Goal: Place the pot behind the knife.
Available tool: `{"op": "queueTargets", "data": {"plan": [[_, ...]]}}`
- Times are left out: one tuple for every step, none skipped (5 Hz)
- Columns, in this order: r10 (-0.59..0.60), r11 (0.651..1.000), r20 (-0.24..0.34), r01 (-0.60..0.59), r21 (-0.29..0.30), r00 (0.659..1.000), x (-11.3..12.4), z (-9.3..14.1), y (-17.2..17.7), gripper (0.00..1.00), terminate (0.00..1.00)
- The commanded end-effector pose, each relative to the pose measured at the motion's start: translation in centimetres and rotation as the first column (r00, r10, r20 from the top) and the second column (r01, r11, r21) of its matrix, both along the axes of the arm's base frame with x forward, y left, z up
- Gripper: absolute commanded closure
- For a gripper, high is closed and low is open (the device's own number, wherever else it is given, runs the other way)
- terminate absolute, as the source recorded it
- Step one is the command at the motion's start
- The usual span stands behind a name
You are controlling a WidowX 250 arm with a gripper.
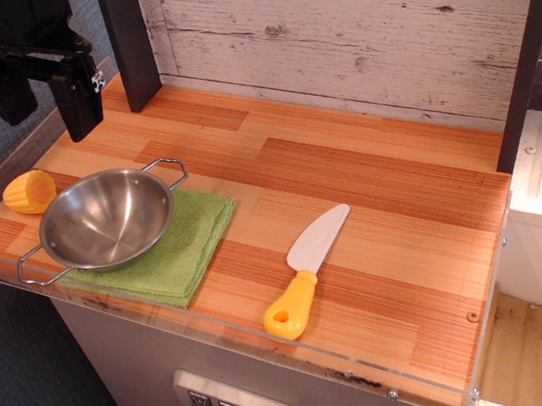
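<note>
The pot (pixel 105 218), a shallow shiny steel bowl with two thin wire loop handles, sits on a green cloth (pixel 182 251) at the left of the wooden counter. The knife (pixel 307 271), cream blade and yellow handle with a hole, lies flat near the front middle, blade pointing to the back right. My black gripper (pixel 39 94) hangs at the top left, above and behind the pot, well clear of it. Its two fingers (pixel 78 107) stand apart and hold nothing.
A yellow corn piece (pixel 29 191) lies at the left edge beside the pot. A dark post (pixel 130 43) stands at the back left and another (pixel 529 46) at the right. A whitewashed plank wall (pixel 348 31) backs the counter. A clear plastic lip (pixel 229 332) lines the front edge.
</note>
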State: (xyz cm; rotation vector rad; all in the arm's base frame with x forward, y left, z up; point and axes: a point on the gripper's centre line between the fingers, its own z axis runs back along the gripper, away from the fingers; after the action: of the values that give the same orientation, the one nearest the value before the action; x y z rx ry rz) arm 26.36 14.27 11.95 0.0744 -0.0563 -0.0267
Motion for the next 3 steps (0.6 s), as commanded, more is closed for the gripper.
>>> {"op": "queueTargets", "data": {"plan": [[0.000,1.000,0.000,0.000,0.000,1.000,0.0,0.0,0.0,0.00,0.00],[-0.078,0.997,0.000,0.078,-0.007,0.997,-0.4,-0.7,-3.4,0.00,0.00],[-0.128,0.992,-0.014,0.127,-0.027,0.992,-1.2,-2.0,-5.8,0.00,0.00]]}}
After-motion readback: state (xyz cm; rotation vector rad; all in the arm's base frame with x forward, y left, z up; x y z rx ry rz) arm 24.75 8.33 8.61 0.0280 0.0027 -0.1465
